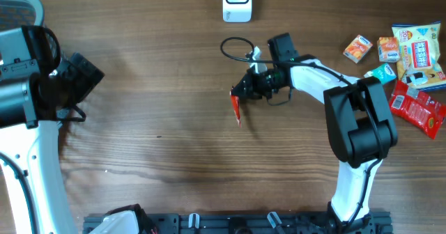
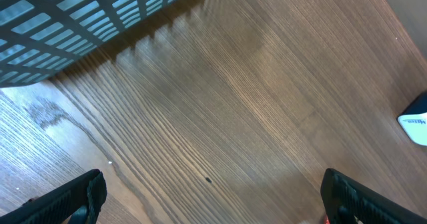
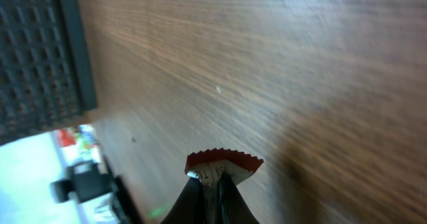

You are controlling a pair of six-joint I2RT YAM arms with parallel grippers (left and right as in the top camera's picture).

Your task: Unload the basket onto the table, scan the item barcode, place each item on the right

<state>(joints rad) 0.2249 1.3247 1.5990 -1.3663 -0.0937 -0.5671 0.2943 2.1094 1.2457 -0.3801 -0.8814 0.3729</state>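
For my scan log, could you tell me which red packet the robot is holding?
The small red packet pinched in the right gripper; the larger red packet lies untouched among the loose snacks.

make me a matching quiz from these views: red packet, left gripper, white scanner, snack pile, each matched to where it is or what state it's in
Things:
1. red packet
2. left gripper
3. white scanner
4. snack pile

Place or state:
a. at the far edge, top of the overhead view
b. open, holding nothing
c. heaped on the robot's right
d. pinched in the right gripper

Pairs: 1-d, 2-b, 3-a, 4-c
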